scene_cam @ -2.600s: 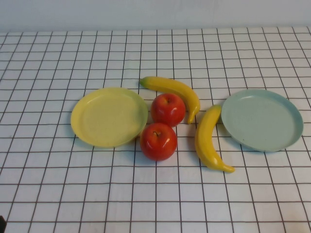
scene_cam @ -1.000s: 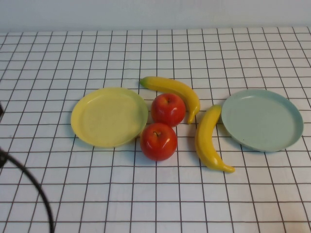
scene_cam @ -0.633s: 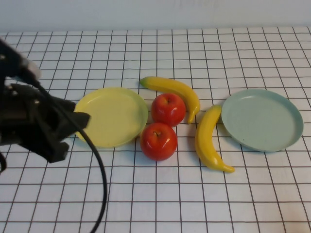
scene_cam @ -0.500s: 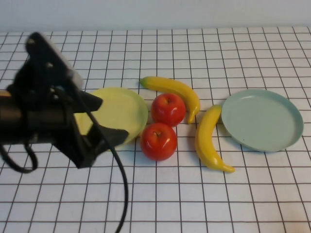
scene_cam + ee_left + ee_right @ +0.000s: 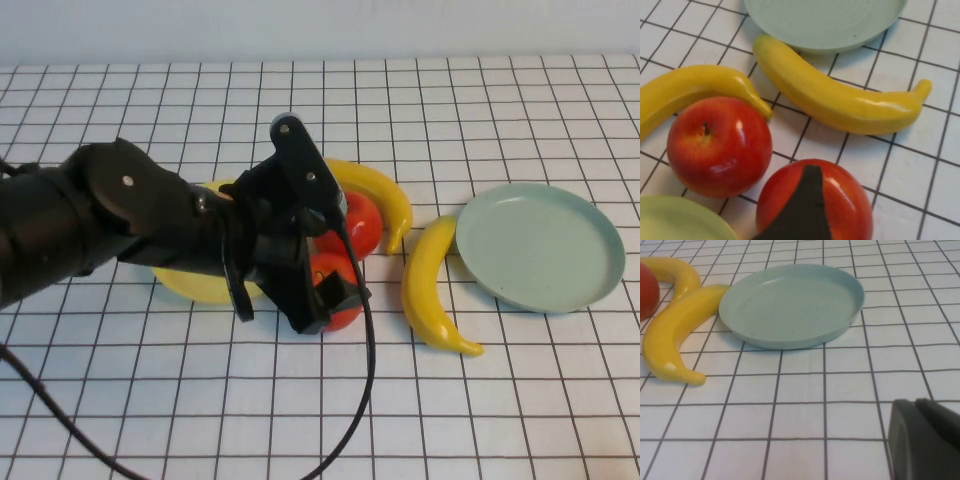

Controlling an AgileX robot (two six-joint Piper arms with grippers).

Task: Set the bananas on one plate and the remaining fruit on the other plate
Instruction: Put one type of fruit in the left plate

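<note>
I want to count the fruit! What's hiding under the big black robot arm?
Under the left gripper sits the nearer red apple, partly covered. The yellow plate is mostly hidden, so its middle can't be checked. The right gripper waits near the mint plate.

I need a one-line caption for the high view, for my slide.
Left gripper above the nearer apple beside the yellow plate; two bananas and the blue-green plate lie untouched; right gripper outside this view.

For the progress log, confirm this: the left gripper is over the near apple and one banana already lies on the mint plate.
Not right. The high view shows that banana on the table beside the mint plate, not on it. The left gripper is over the near apple; the right gripper hangs low over the table.
</note>
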